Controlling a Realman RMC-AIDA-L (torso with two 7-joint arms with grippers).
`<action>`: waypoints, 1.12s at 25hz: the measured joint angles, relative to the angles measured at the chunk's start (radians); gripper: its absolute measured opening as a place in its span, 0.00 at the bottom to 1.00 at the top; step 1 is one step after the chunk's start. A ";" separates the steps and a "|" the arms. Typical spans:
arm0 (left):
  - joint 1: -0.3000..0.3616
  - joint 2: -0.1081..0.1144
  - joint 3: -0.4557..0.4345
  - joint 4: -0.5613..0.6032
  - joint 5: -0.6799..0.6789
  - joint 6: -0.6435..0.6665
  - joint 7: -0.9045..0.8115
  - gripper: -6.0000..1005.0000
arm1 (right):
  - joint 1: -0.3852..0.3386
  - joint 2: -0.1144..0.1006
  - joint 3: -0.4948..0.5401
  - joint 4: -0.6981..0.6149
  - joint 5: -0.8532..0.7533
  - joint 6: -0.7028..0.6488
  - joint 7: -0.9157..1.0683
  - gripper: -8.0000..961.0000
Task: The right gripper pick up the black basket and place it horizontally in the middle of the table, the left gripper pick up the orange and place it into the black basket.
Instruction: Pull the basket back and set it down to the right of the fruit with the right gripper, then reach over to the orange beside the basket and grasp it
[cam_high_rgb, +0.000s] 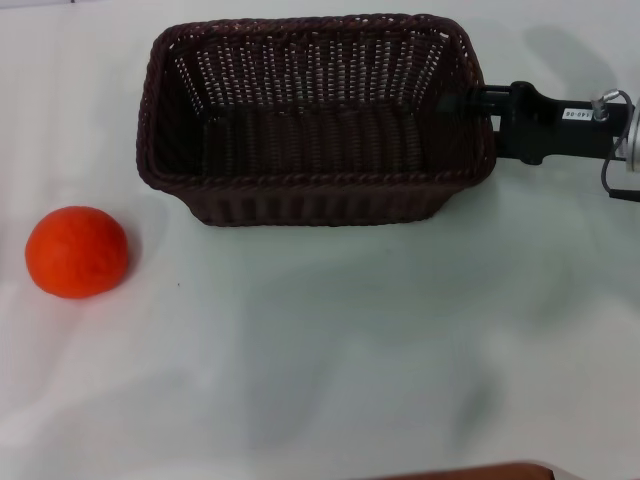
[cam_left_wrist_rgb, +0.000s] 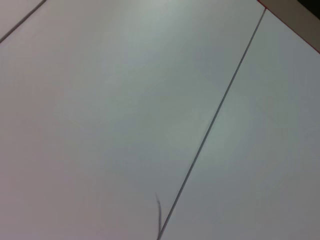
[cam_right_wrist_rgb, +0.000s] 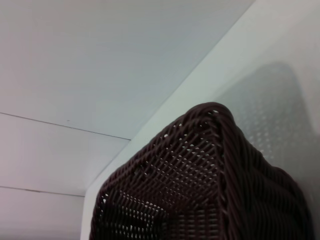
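The black basket (cam_high_rgb: 310, 120) lies lengthwise across the far middle of the table (cam_high_rgb: 330, 340), its opening facing up. My right gripper (cam_high_rgb: 472, 104) reaches in from the right and is opening at the basket's right end wall. I cannot tell whether the basket rests on the table or hangs just above it. The right wrist view shows the basket's corner and braided rim (cam_right_wrist_rgb: 210, 175) close up. The orange (cam_high_rgb: 76, 252) sits on the table at the left, apart from the basket. My left gripper is not in view.
A brown edge (cam_high_rgb: 480, 472) shows at the table's near side. The left wrist view shows only pale panels with a thin dark seam (cam_left_wrist_rgb: 215, 120).
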 joint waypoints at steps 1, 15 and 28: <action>0.000 0.000 0.000 0.000 0.000 0.001 0.000 0.90 | -0.001 0.000 0.000 0.000 0.005 0.001 -0.001 0.49; 0.025 0.034 0.060 -0.036 0.120 0.041 0.000 0.90 | -0.006 -0.053 0.004 -0.011 0.156 -0.021 -0.067 0.95; 0.070 0.029 0.161 -0.119 0.497 0.257 0.051 0.90 | 0.040 -0.082 -0.004 -0.018 0.271 -0.074 -0.096 0.97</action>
